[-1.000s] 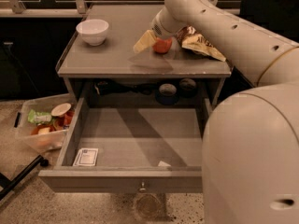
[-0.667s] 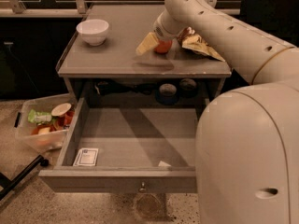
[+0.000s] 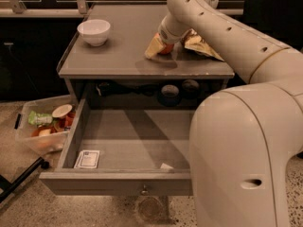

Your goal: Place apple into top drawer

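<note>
The apple, red-orange, sits on the grey cabinet top just right of its centre, nearer the front edge, partly hidden by my gripper. The gripper is down at the apple, against its left side, with the white arm reaching in from the right. The top drawer stands pulled out wide below the cabinet top, its round metal knob at the front centre. Its grey floor holds only a small card and a white scrap.
A white bowl stands at the top's left rear. A brown-and-yellow chip bag lies just right of the apple. A clear plastic bin of items sits on the floor at left. The arm's large white body covers the drawer's right side.
The gripper has closed in on the apple from the left and now covers part of it. The apple, bowl and drawer have not moved.
</note>
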Robot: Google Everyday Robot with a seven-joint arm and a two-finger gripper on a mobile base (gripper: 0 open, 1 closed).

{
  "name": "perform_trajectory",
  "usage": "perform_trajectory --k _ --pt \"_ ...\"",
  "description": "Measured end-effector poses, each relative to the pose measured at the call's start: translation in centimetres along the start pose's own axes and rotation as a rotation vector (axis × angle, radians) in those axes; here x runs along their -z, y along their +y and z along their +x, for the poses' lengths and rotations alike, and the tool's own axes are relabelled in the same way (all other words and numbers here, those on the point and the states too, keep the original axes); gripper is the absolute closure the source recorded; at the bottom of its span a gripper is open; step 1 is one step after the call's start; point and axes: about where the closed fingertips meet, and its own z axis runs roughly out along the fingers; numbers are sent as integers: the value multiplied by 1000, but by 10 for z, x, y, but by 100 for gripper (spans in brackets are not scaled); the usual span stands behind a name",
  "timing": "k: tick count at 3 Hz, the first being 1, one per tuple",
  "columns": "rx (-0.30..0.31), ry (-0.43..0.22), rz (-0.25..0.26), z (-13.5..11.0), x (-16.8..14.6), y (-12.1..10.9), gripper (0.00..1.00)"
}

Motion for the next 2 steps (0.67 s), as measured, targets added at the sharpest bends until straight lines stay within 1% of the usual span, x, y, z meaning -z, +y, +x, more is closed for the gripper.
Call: perform_trajectory --k 1,2 --pt "5 -8 1 0 7 -3 43" --pt "7 -42 2 -2 25 -5 66"
